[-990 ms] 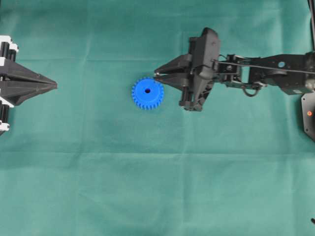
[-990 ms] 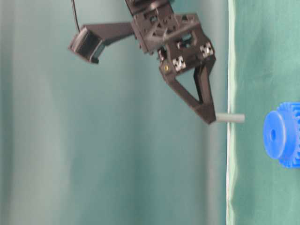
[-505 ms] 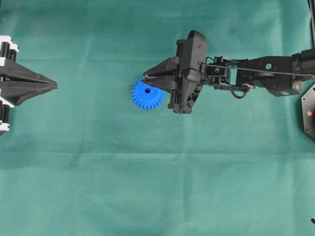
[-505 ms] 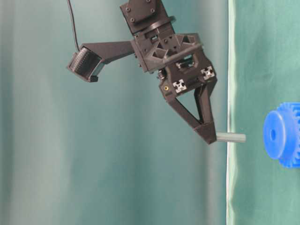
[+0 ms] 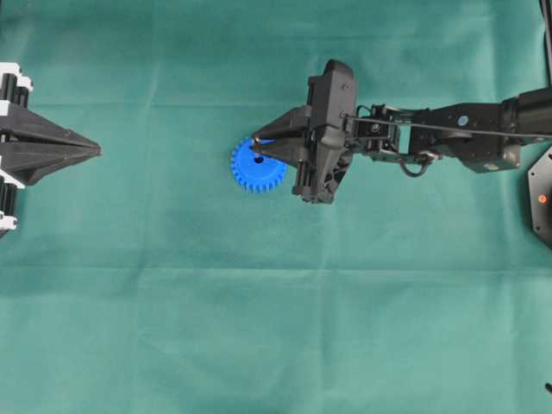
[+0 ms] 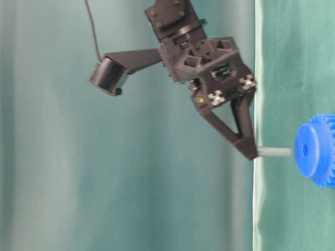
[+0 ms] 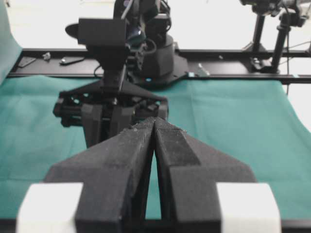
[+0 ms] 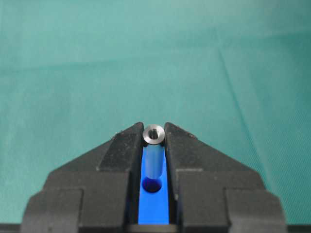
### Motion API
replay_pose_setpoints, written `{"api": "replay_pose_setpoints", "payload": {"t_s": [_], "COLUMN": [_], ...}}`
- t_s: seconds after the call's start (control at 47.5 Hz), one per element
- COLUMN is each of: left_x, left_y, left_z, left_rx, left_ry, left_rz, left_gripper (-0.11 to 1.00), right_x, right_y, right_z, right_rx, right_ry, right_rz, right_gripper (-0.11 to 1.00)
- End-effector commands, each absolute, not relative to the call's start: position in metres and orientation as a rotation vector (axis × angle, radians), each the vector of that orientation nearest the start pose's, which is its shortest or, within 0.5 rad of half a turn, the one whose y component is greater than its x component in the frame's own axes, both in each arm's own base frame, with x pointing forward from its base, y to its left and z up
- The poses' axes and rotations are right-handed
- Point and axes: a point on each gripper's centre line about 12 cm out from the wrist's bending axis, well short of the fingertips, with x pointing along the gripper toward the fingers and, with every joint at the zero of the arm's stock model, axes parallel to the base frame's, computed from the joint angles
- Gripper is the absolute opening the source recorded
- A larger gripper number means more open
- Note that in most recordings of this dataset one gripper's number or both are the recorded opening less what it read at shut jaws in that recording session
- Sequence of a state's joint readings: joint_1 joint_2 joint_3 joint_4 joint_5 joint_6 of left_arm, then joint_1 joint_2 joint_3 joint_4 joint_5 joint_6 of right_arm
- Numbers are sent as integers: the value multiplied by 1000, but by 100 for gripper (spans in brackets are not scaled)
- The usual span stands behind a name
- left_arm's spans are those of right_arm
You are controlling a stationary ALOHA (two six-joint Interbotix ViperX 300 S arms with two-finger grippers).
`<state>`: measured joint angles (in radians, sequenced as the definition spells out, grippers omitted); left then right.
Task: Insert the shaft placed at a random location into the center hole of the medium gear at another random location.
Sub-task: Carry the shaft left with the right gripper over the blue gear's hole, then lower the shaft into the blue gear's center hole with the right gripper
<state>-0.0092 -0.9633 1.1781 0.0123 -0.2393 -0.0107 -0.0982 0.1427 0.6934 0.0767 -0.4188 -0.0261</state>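
The right tool (image 5: 256, 148) grips the short silver-grey metal shaft (image 6: 274, 152) between its 2 black fingertips (image 8: 127, 140), pinching it at one end. In the table-level view the shaft points at the flat face of the bright blue plastic toothed gear (image 5: 258, 165), and its free end stands just in front of the face, near the small dark center hole (image 6: 305, 150); whether it touches the gear I cannot tell. The gear lies flat on the green cloth surface (image 5: 276, 328). In the right wrist view the hole shows between the fingers, below the shaft. The left tool (image 5: 90, 151) is closed with nothing in it, well apart from the gear, at the left edge.
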Motion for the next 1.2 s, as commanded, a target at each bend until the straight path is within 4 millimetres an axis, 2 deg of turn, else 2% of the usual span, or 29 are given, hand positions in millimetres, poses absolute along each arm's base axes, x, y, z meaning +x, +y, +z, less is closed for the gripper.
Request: {"api": "replay_pose_setpoints", "payload": {"t_s": [0.0,0.674,1.179], "left_x": [202,202,202], "left_y": [-3,-3,-3], "left_z": [294,294,292], "left_rx": [1,1,1], "left_ry": [-43,-43,-31], "left_rz": [-16,-16,-16], "left_gripper": [0,0,0], "right_x": [415,418,418], "right_y": [-42,-43,-43], "right_z": [152,124,116], "right_rx": [81,94,92], "right_ry": [388,421,443], "right_rz": [-138,-148,-147], "right_gripper": [14,14,14]}}
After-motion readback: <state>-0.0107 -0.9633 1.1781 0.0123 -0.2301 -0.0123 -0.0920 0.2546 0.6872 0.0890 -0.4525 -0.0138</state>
